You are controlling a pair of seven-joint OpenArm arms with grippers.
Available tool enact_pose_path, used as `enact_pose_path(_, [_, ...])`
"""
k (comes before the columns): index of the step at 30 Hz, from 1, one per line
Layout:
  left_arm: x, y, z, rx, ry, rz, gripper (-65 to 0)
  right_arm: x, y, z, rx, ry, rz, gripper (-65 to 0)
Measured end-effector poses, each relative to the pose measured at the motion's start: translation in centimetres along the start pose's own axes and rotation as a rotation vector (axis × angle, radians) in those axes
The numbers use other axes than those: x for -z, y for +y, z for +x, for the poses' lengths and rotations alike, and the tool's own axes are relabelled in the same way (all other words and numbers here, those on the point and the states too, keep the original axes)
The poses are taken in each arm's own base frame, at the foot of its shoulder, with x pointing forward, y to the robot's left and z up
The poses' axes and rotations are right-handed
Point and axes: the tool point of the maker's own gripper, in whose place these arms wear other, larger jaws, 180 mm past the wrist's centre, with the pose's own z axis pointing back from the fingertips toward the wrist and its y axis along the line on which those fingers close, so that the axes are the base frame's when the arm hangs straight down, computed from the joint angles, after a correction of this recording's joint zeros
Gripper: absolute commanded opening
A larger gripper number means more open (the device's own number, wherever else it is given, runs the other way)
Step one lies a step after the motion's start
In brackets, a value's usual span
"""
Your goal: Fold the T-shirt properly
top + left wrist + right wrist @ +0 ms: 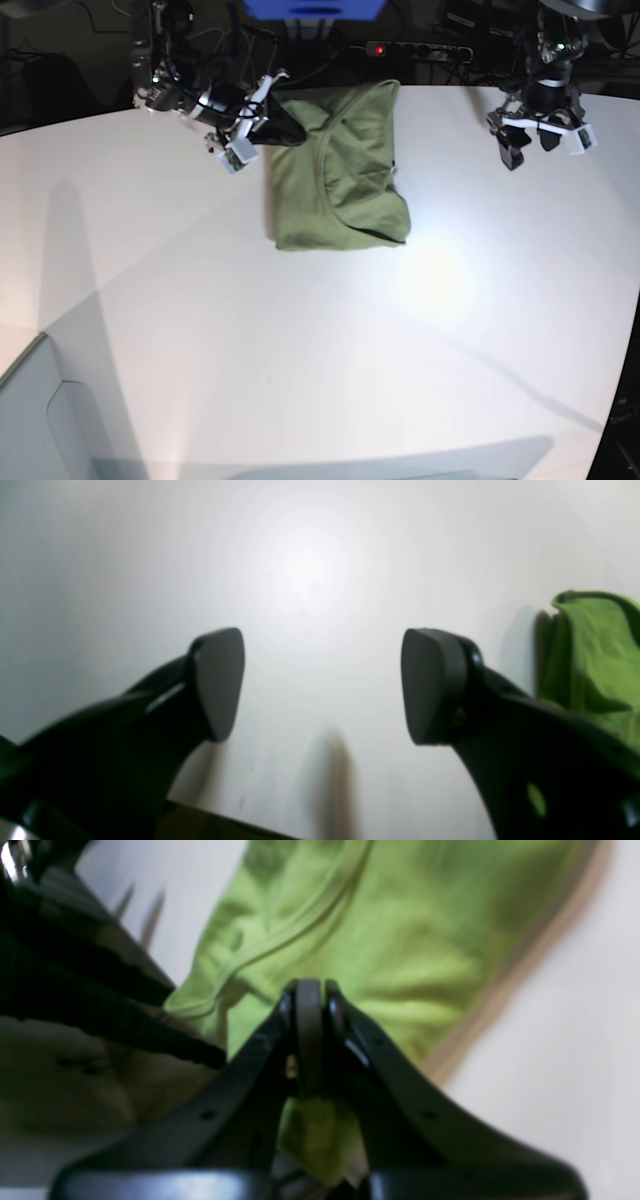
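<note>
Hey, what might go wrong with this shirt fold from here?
The right pincer is shut on the olive-green cotton T-shirt near its far edge; pulling with one arm alone may skew or bunch the fold. The left pincer hangs open over the bare white table, apart from the cloth, so nothing pins that side.

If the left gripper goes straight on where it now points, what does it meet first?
Probably the bare white table. The left gripper is open with nothing between its fingers, and the T-shirt lies off to one side.

Lying on the desk [200,330] toward twelve o'clock: the T-shirt [340,180]. At its ten o'clock corner, the right gripper [292,133]; well apart at three o'clock, the left gripper [528,148].
</note>
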Motion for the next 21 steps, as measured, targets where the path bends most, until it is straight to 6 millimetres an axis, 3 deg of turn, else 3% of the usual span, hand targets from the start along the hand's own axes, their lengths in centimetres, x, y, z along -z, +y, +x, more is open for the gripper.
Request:
enact_pose_path(4, [0.0, 0.0, 0.0, 0.0, 0.0, 0.0, -18.1, 0.3, -0.7, -1.6, 0.055, 0.008, 0.0, -64.9])
enact_pose_path(8, [0.1, -0.1, 0.1, 0.0, -0.004, -0.002, -18.1, -0.3, -1.4, -1.5, 0.047, -0.006, -0.01, -64.9])
enact_pose_path(10, [0.1, -0.1, 0.1, -0.001, -0.004, -0.002, -18.1, -0.8, -1.3, -0.5, -0.002, -0.012, -0.026, -64.9])
enact_pose_path(13, [0.1, -0.1, 0.1, 0.001, -0.003, -0.001, -18.1, -1.9, 0.6, 2.6, -0.078, -0.09, -0.014, -64.9])
enact_pose_path(16, [0.0, 0.0, 0.0, 0.001, -0.001, 0.0, -18.1, -2.2, 2.6, 4.3, -0.129, -0.132, 0.015, -64.9])
enact_pose_path(19, [0.0, -0.1, 0.0, -0.004, 0.001, -0.002, -17.9, -0.9, 4.7, 3.7, -0.121, -0.117, 0.088, -64.9])
enact_pose_path(21, [-0.1, -0.2, 0.0, -0.002, 0.001, -0.006, -17.9, -0.1, 4.7, 2.3, -0.073, -0.095, 0.107, -64.9])
